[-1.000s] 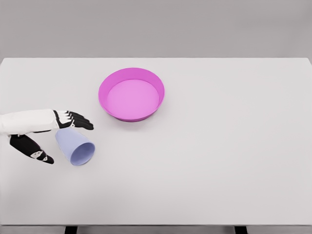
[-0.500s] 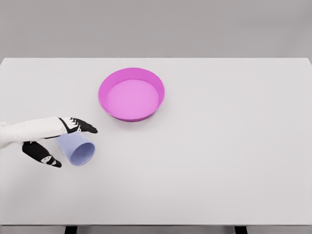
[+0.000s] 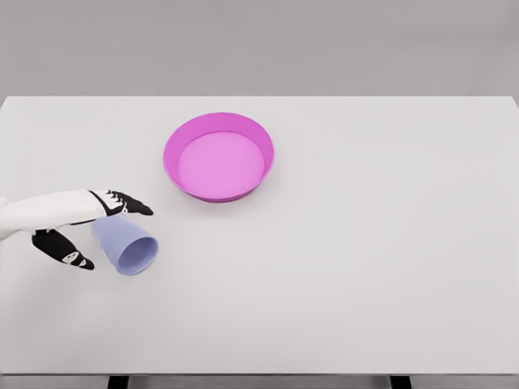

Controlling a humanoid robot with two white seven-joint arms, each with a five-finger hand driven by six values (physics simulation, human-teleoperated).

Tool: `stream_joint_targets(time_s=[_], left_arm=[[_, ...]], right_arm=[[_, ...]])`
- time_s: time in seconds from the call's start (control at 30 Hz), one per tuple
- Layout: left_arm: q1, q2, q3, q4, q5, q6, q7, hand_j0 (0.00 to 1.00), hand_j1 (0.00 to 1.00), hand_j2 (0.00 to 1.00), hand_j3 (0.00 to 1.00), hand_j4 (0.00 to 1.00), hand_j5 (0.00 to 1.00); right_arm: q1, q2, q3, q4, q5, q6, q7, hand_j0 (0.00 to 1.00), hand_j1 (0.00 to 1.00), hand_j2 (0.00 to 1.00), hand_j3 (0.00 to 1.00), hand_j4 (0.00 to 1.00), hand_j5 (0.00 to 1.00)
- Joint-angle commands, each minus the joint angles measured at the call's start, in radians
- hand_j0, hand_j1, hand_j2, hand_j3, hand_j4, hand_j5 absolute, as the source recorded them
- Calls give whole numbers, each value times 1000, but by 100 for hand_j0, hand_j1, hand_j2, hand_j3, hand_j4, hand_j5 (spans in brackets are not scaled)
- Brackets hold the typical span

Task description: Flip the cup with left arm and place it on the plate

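Observation:
A pale lavender cup (image 3: 124, 244) lies on its side on the white table, its open mouth facing the front right. My left hand (image 3: 96, 228) reaches in from the left edge and straddles the cup's closed end. The black fingers (image 3: 128, 203) stretch over the cup's far side, while the thumb (image 3: 65, 252) sits on its near left, apart from it. The hand is open and grips nothing. A round magenta plate (image 3: 265, 158) with a raised rim stands behind and to the right of the cup. The right arm is out of view.
The white table (image 3: 389, 243) spans the whole view, with its front edge near the bottom of the picture. A plain grey wall runs behind it.
The left hand slid right along the cup, then drew back slightly left. The fingers have flattened over the cup's top. The cup and the plate stay put.

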Motion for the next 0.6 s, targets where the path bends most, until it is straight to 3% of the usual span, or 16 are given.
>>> stream_joint_targets(time_s=[0.0,0.57], left_arm=[[-2,-2,-2,0,-21,3,0,100,100,100,100,100,100],[-8,-51,-14,14,-42,80,-1,100,100,100,100,100,100]], right_arm=[[0,0,0,1,0,0,0,100,100,100,100,100,100],[0,0,0,1,0,0,0,100,100,100,100,100,100]])
